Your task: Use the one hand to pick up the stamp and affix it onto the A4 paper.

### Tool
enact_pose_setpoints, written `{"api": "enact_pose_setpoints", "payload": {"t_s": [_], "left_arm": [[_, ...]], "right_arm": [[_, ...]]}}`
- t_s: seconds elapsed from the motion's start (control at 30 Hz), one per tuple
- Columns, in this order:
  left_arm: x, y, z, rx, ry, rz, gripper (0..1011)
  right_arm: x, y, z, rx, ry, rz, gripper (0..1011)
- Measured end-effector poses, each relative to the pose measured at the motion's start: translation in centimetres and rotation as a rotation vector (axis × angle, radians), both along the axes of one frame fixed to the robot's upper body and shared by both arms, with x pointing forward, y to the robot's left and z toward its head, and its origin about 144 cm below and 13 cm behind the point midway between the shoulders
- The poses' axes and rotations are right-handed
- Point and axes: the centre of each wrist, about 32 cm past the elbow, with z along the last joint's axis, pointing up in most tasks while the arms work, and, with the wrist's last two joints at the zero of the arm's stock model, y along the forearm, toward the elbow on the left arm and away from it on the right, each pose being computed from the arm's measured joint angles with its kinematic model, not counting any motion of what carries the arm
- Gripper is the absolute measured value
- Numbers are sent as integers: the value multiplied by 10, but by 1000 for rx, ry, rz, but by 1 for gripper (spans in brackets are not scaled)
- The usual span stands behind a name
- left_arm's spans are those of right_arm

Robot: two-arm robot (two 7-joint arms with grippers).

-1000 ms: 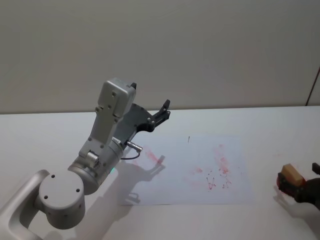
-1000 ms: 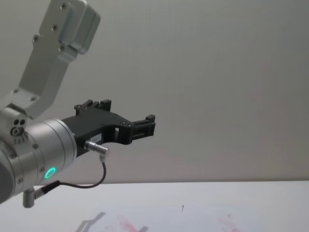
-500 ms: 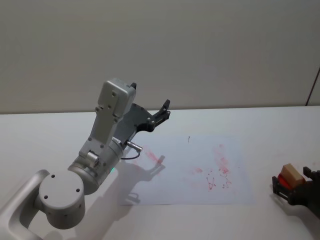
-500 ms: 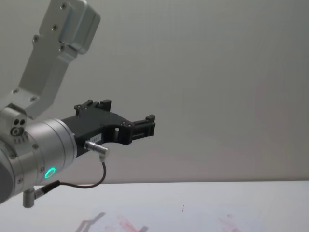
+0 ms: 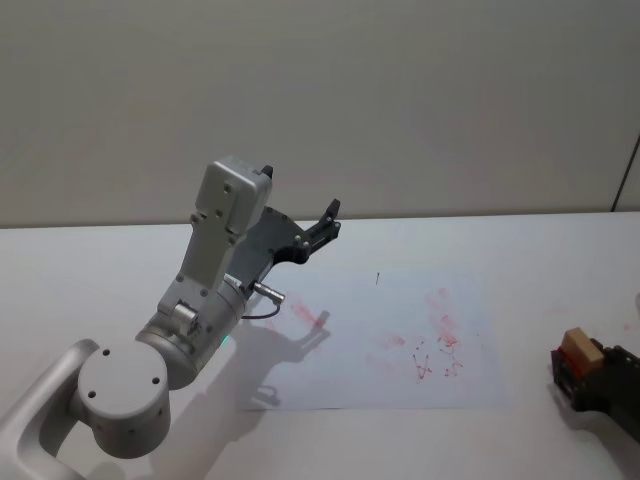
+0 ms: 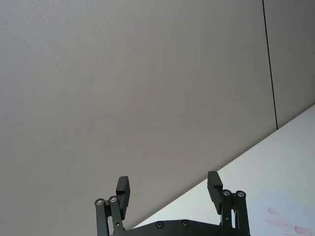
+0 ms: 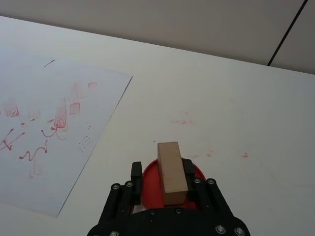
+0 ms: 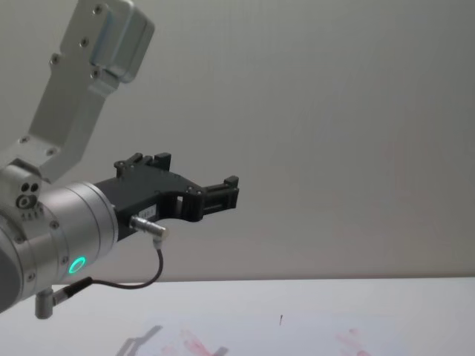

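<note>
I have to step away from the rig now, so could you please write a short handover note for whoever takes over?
Left gripper: open, empty, raised above the table's left side, idle.
Right gripper: low at the table's right side, around the stamp; a firm grip cannot be confirmed.
Stamp: upright over a red piece, right of the A4 paper, off the sheet.
Done: approach to the stamp.
Left: lift it, carry it over the paper, press it down.
</note>
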Motion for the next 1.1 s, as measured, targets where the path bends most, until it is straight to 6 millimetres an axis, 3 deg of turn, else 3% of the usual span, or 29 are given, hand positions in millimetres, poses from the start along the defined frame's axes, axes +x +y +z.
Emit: {"api": "enact_pose_setpoints", "payload": {"t_s": [0.3,1.1], "left_arm": [[0,0,0,0,0,0,1001],[0,0,0,0,0,0,1001]], "right_arm": [[1,0,-1,-1,2,2,228],[11,9,11,42,-99,134,218]]}}
